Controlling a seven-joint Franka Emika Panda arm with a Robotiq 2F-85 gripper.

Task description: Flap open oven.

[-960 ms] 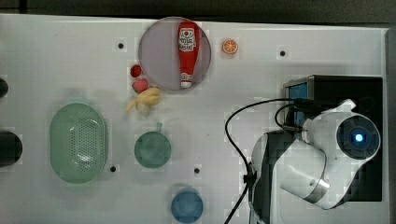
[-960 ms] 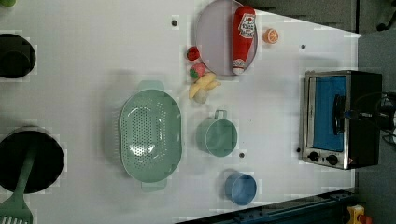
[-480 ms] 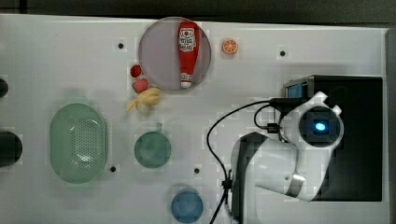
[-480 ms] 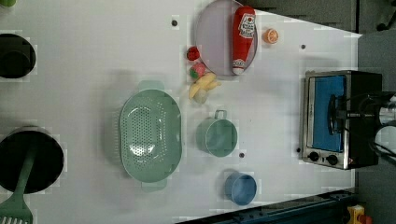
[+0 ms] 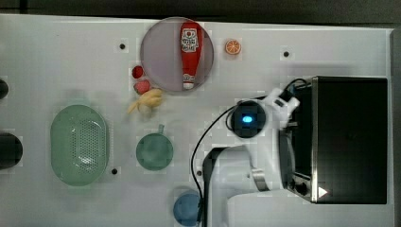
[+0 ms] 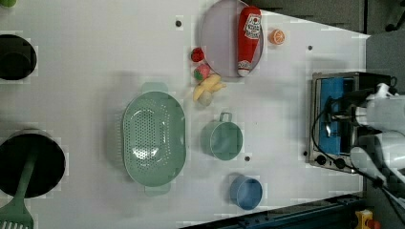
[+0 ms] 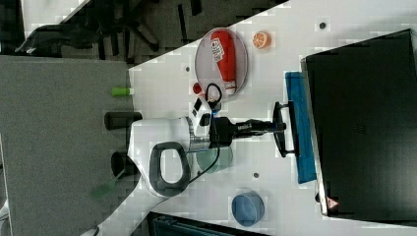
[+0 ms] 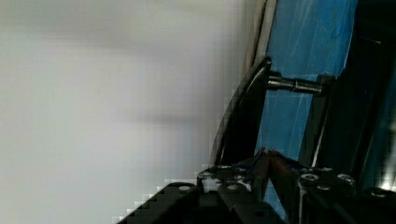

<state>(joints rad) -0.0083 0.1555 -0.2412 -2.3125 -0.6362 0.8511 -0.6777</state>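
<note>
The oven (image 5: 350,137) stands at the top view's right, with a black top and silver frame. In the right view its blue glass door (image 7: 300,147) is tilted out from the oven's (image 7: 364,128) front. My gripper (image 7: 278,128) reaches steeply down to the dark bar handle (image 7: 281,145) and is shut on it near its middle. The wrist view has the handle (image 8: 243,116) running down into my gripper (image 8: 266,163), with the blue glass (image 8: 308,46) right behind. The white arm (image 5: 246,118) stands in front of the oven.
On the white table lie a round plate (image 5: 161,56) with a ketchup bottle (image 5: 189,47), an orange slice (image 5: 232,47), a banana (image 5: 149,100), a green cup (image 5: 154,151), a blue cup (image 5: 187,209) near the arm's base, and a green colander (image 5: 79,144).
My arm has moved toward the top view's left, from above the oven to in front of it, taking the handle along. The door has swung out from the oven's front.
</note>
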